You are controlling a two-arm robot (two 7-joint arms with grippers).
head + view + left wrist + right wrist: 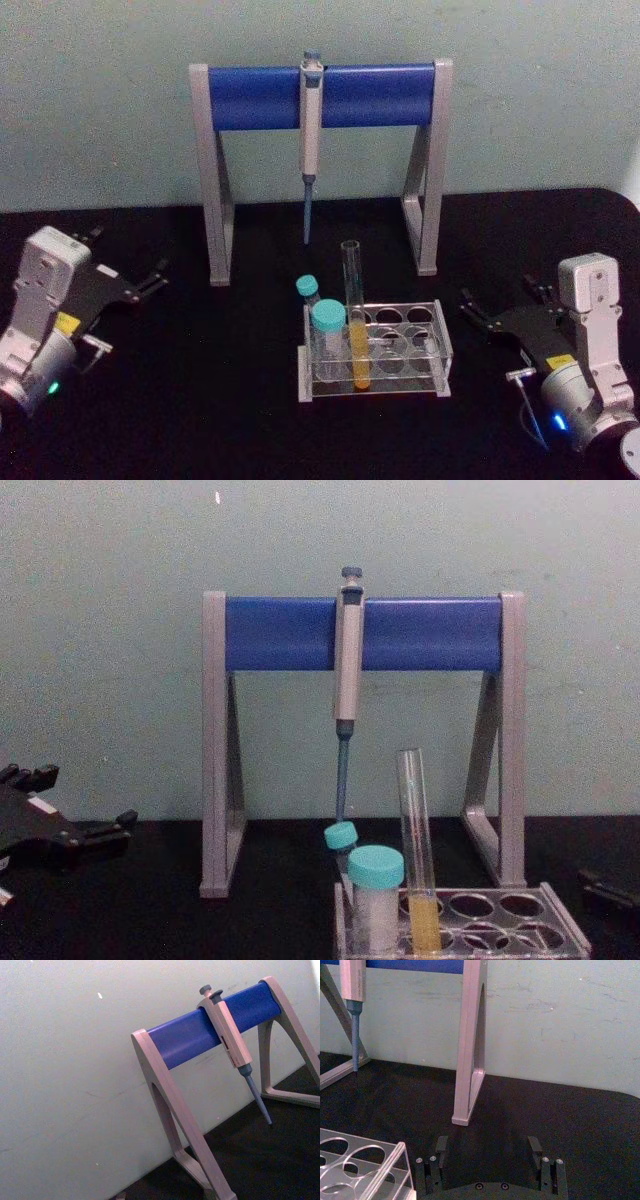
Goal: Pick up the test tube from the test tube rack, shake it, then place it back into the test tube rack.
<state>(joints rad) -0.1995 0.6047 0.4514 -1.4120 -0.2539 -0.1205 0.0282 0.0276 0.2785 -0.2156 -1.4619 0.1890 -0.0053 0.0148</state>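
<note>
**Both jaws open and empty; test tube seated in rack**

The jaws of the right gripper (490,1146) stand wide apart with nothing between them, as the right wrist view shows. The jaws of the left gripper (128,262) are likewise spread and hold nothing. The left gripper rests low at the left of the black table (200,400); the right gripper rests low at the right. Only the left one is well apart from the test tube rack (440,345).

The test tube (354,315) stands upright in the rack, in the front row, second hole from the left. Yellow liquid fills its lower part; the upper part is clear and rises well above the rack. Just beside it on the left stand two teal-capped tubes (328,335), one behind the other.

Behind the rack stands the pipette stand (215,170), grey legs with a blue crossbar. A pipette (311,130) hangs from the crossbar, tip down.
</note>
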